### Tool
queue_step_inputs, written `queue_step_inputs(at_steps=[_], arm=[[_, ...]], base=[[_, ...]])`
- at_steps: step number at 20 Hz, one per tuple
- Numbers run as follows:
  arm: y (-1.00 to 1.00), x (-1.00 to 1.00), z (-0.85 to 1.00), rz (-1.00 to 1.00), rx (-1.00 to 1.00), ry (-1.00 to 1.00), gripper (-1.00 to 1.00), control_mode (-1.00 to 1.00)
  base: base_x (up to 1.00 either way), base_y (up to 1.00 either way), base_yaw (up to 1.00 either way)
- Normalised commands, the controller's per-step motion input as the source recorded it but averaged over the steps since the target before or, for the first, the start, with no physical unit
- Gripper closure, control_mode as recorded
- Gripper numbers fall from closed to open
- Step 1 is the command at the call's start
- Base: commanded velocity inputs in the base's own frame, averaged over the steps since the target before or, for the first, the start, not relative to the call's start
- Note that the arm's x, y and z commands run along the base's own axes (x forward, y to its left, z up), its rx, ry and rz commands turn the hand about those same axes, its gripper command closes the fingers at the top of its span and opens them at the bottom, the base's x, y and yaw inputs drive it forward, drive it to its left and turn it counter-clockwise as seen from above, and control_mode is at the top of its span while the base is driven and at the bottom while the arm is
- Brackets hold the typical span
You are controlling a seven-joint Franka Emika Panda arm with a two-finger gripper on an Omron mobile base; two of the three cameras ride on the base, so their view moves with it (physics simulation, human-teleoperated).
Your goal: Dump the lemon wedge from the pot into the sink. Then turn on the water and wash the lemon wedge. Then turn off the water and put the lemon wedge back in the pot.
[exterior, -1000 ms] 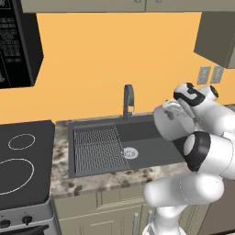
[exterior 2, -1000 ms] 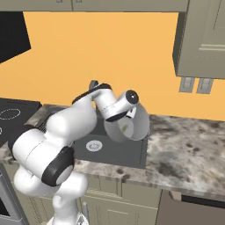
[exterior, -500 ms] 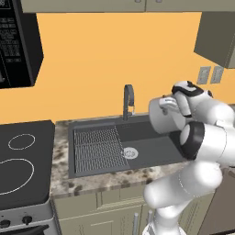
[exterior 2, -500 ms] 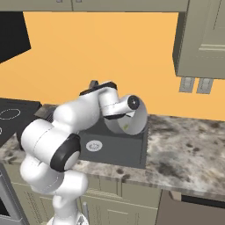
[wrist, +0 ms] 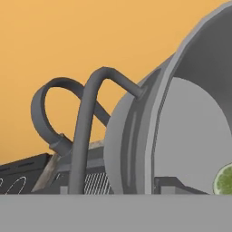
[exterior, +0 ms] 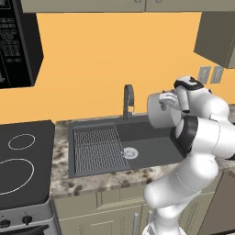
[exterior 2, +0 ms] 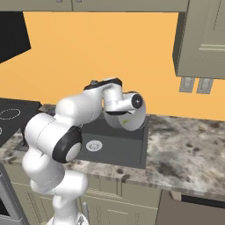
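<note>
One pot (exterior: 160,111), tipped on its side above the sink's (exterior: 151,149) right end, claw (exterior: 170,102) gripping its rim. One lemon wedge (wrist: 223,180) inside, cut off at the frame's edge.

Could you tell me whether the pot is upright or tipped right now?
Tipped. The pot lies on its side above the sink, and the lemon wedge is inside it.

A speckled stone counter (exterior: 98,176) carries the sink (exterior: 147,149), sunk near its back edge. A black stovetop (exterior: 23,160) adjoins the counter's left end.
</note>
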Motion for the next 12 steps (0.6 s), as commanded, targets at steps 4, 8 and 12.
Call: queue_step_inputs(at_steps=[4, 8, 12], arm=[[0.0, 0.25, 0.14, 0.0, 0.05, -0.04, 1.0, -1.0], [0.0, 0.19, 0.03, 0.0, 0.13, 0.0, 1.0, -1.0], [-0.02, 0.14, 0.0, 0.0, 0.17, 0.0, 1.0, -1.0]], base=[[0.0, 0.0, 0.0], [0.0, 0.0, 0.0], [0.0, 0.0, 0.0]])
